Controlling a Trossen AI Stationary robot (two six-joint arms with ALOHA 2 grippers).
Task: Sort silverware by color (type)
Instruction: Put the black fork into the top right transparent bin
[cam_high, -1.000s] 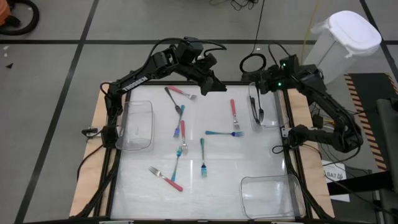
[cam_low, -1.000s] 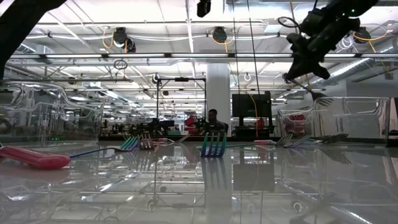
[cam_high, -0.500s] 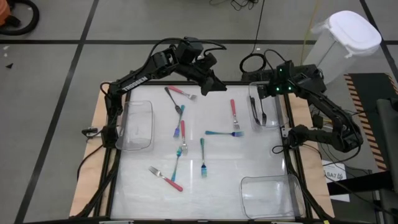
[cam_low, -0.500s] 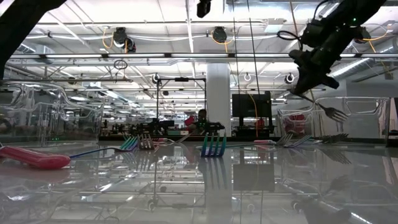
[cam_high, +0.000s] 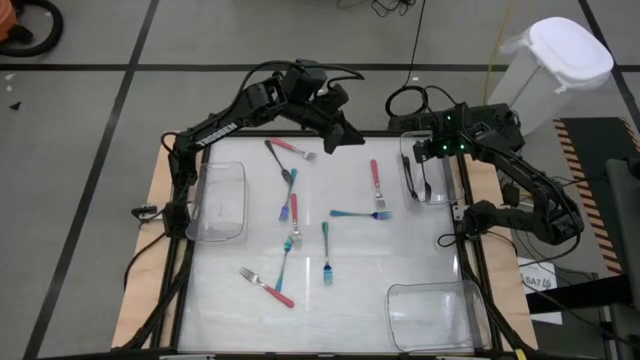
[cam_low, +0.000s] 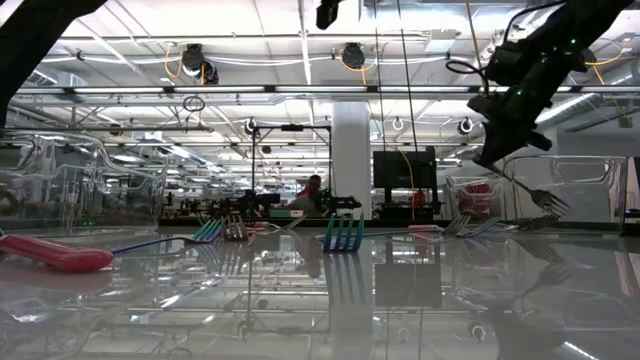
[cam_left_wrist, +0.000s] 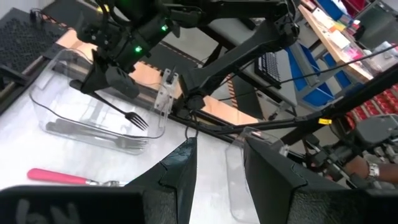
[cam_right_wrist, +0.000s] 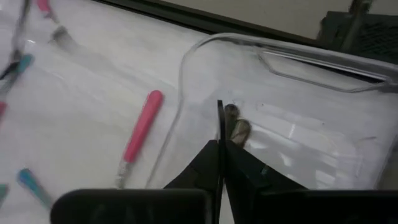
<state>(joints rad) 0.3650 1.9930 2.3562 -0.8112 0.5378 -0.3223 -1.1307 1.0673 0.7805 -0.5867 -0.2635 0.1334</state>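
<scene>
Several forks with pink or teal handles lie scattered on the white table, among them a pink one (cam_high: 375, 180) and a teal one (cam_high: 360, 213). My right gripper (cam_high: 426, 152) is over the clear bin (cam_high: 446, 196) at the far right and is shut on a black fork (cam_left_wrist: 121, 109). That bin holds other black forks (cam_left_wrist: 93, 132) lying flat on its floor. My left gripper (cam_left_wrist: 217, 168) hangs raised above the table's far edge (cam_high: 345, 135), open, with nothing between its fingers. My right gripper pinches the black fork's handle (cam_right_wrist: 219, 118) between its two fingers, at the end away from the tines. The fingers slant downward from above. The fork hangs slanting below them with its tines (cam_low: 547, 203) lowest, inside the bin's outline and clear of the forks lying there.
A clear bin (cam_high: 222, 200) stands at the table's left edge and another (cam_high: 435, 315) at the near right corner. A white lidded container (cam_high: 555, 60) stands on the floor beyond the right arm. A black frame borders the table.
My right gripper has sunk toward the far right bin and tipped further downward, staying shut on the black fork. The fork's tines now hang lower, down between the bin's walls.
</scene>
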